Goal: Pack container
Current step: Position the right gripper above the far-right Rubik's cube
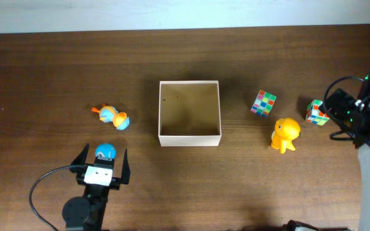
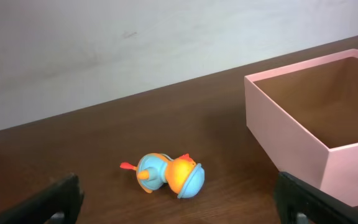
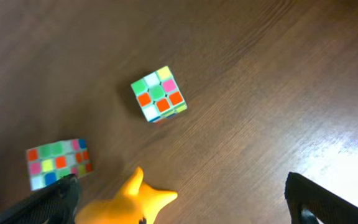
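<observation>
Where the left gripper (image 1: 105, 150) sits: at the near edge of the wooden table (image 1: 37, 70), left of centre, tips pointing toward the far side.
its fingers: spread wide apart, with no hold on anything.
black cable (image 1: 40, 186): loops off the arm to the left, over the near part of the table.
blue round toy (image 1: 105, 152): on the table below the gap between the spread left fingers. It is too small to name more closely, and it touches neither finger.
toy duck (image 1: 113, 117): orange and blue, lying on its side just beyond the left gripper. It is left of the container and apart from it, and the left wrist view shows it ahead, about midway between the two fingers.
yellow toy animal (image 1: 286, 133): right of the container, near it but not touching. Its kind is unclear.
container (image 1: 190, 140): a square shallow box with cream-white walls and a tan inside. It sits flat with its top open at mid-table, between the toy duck and the yellow toy animal and well apart from both grippers. In the left wrist view one corner stands ahead on the right.
first puzzle cube (image 1: 263, 102): beyond the yellow toy animal, between the container and the right gripper, its edges turned askew to the container's walls.
second puzzle cube (image 1: 317, 111): further right, just beside the right gripper.
right gripper (image 3: 179, 190): at the table's right edge, level with the cubes. Its fingers are spread wide and grip nothing. Its camera looks down on both cubes and part of the yellow toy animal.
pale wall (image 2: 166, 37): behind the far edge of the table.
</observation>
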